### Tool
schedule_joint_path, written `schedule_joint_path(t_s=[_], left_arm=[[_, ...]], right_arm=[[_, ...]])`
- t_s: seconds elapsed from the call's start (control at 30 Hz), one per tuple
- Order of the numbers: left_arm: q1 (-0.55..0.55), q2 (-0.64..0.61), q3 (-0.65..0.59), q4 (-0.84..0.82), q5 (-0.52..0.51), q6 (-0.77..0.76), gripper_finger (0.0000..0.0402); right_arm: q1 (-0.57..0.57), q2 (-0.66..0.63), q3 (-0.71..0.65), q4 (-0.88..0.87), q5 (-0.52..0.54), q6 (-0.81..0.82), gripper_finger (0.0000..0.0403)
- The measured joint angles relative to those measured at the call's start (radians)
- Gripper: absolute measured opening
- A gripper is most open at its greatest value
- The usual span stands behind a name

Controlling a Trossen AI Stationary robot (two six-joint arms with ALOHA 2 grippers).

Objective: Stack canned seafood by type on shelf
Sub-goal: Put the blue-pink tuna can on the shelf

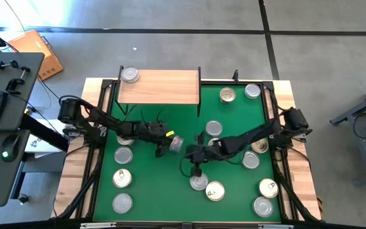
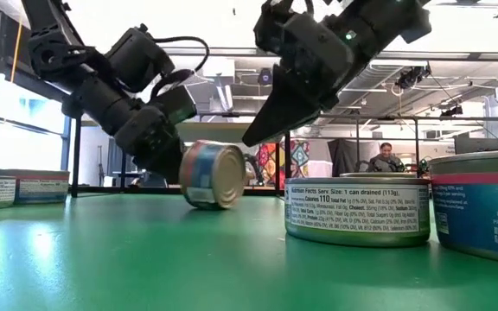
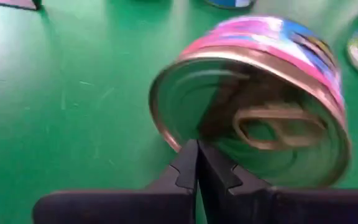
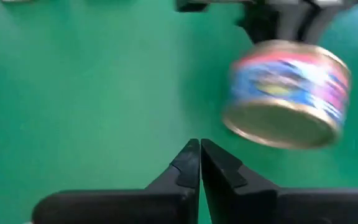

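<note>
While a gold-lidded can (image 1: 175,143) lies tipped on its side near the middle of the green mat (image 1: 157,184), the left gripper (image 1: 164,141) sits just beside it, fingers pressed together and holding nothing. The right gripper (image 1: 196,170) (also closed and empty) hovers nearby. One silver can (image 1: 130,75) stands on the shelf's (image 1: 164,88) far-left corner.

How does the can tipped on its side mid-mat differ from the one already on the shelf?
The tipped can lies on its side on the green mat, gold pull-tab lid facing sideways; the shelf can stands upright, lid up. The tipped can is on the mat beside the left gripper, whose jaws are shut; the shelf can sits alone at the shelf's corner. Both are short round tins.
</note>
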Motion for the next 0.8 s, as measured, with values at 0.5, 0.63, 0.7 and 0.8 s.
schedule_joint_path(t_s=[0.5,0.63,0.7,0.8], left_arm=[[0.035,-0.084,0.000,-0.042,-0.005,0.045,0.0000],[0.060,-0.118,-0.001,-0.066,-0.007,0.063,0.0000],[0.066,-0.122,0.000,-0.055,-0.007,0.064,0.0000],[0.071,-0.123,0.000,-0.056,-0.007,0.064,0.0000]], right_arm=[[-0.197,-0.015,0.248,-0.470,-0.020,-0.413,0.0276],[-0.275,0.008,0.283,-0.506,-0.086,-0.685,0.0315],[-0.306,0.025,0.282,-0.510,-0.151,-0.812,0.0319],[-0.333,0.060,0.282,-0.490,-0.236,-0.937,0.0321]])
